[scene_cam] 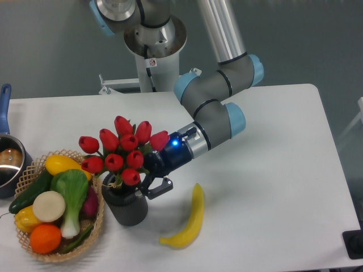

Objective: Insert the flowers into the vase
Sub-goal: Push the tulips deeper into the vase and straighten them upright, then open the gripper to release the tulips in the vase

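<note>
Above the dark grey vase [127, 206] beside the wicker basket [97, 221], the gripper [148, 182] is letting go of the red flowers [122, 150] at their bundled stems, a light, top-heavy bunch likely slippery there.

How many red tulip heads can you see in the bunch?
10 show on the flowers above the vase: one at the very top, five in the row below from far left to beside the gripper, three under those, one lowest down. Others may be hidden behind these.
</note>
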{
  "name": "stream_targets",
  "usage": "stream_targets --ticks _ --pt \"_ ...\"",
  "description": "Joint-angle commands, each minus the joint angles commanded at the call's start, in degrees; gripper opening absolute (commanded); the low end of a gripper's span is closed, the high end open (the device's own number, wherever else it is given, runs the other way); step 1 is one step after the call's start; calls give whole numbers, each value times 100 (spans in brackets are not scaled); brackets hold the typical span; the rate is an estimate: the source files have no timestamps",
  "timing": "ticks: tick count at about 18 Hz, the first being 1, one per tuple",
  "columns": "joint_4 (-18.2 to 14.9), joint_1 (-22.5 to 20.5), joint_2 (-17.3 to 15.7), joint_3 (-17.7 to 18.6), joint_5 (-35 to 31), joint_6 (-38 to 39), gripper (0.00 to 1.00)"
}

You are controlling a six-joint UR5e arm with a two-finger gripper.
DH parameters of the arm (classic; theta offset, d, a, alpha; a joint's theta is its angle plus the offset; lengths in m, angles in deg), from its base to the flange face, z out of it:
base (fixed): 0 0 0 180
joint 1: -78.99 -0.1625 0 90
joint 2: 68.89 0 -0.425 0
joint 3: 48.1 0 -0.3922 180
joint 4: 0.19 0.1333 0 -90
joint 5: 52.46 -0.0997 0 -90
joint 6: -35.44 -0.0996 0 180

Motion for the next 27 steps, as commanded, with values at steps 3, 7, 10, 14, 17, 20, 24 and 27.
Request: stream_targets --ticks 3,7,10,14,17,20,24,27 --pt "9 -17 -61 35 -9 0 79" --pt "0 -44 -298 44 -210 61 80" --pt "0 -53 -483 228 -352 35 81" --pt "0 -18 -492 167 -431 53 82" --pt "0 -9 -466 158 -598 53 83" --pt "0 -9 -413 106 -773 61 84" --pt "0 0 -396 -17 -1090 70 87" --pt "-9 9 -413 -105 -1309 88 89"
